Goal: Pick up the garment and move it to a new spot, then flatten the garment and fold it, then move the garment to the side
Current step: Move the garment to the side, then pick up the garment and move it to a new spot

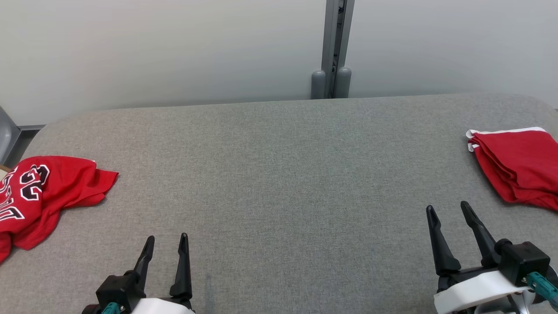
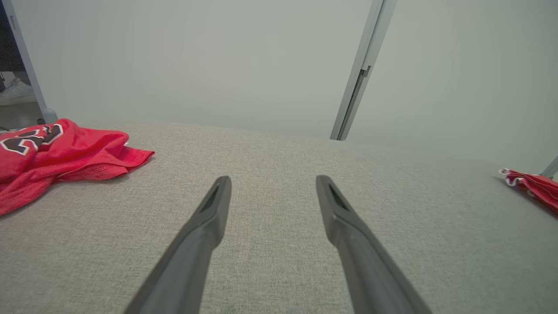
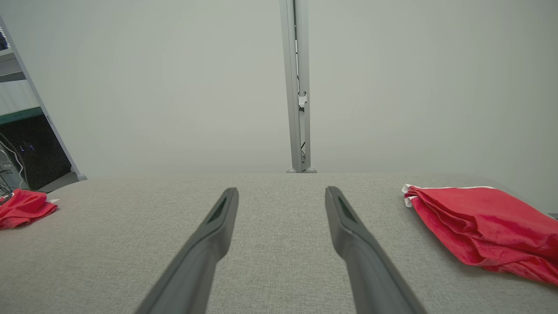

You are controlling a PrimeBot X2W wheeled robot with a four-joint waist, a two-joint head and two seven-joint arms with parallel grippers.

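Red jersey (image 1: pixel 39 196), soft, light and limp by my judgement, lies crumpled at the far left of the surface (image 1: pixel 279 174), apart from both my spread, empty jaws; best pinch: its free hem corner (image 2: pixel 137 155), whose stitching the left wrist view resolves, the head view its numerals.

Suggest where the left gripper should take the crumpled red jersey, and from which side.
I'd take the crumpled red jersey at the pointed hem corner that juts toward the middle of the table. That corner lies thin and clear of the bunched bulk. Come in low from the table's middle with the open left gripper, which stands on that side.
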